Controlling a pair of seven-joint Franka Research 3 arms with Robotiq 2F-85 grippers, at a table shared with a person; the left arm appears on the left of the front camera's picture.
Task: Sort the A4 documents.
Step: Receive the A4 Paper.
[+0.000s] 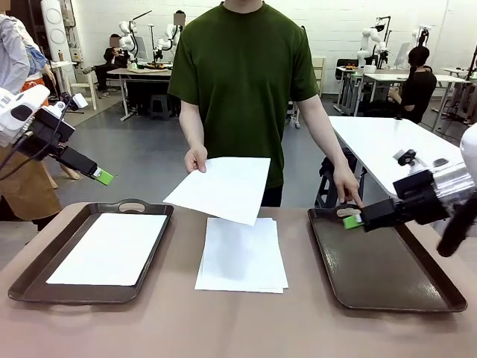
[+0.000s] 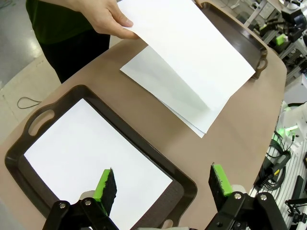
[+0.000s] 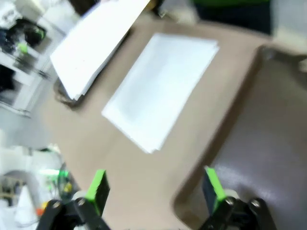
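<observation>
- Right now the held sheet (image 1: 223, 188), one of the A4 documents, hangs over the middle of the surface (image 1: 223, 328), pinched at a far corner by the person's hand (image 1: 196, 159).
- It tilts, with its near edge dipping toward the robot's side. Its long axis seems to run roughly from the person toward the robot, a little skewed, though I can't be sure from here.
- Directly below it lies the stack (image 1: 242, 256) of more sheets, flat on the surface between the two trays.
- One sheet (image 1: 110, 247) lies flat inside the left tray (image 1: 33, 272); the right tray (image 1: 395, 276) shows only its bare brown floor.
- The left end effector (image 1: 103, 177) hovers raised beyond that tray's far left corner, fingers apart and holding nothing. The held sheet is off to its right.
- The right end effector (image 1: 352, 221) is moving, raised over the right tray, fingers apart and empty. It is near the person's other hand (image 1: 347, 186), which rests on the rim.
- I'd judge the held sheet roughly midway between the two. Its pinched corner faces the left arm, so that arm looks marginally better placed.
</observation>
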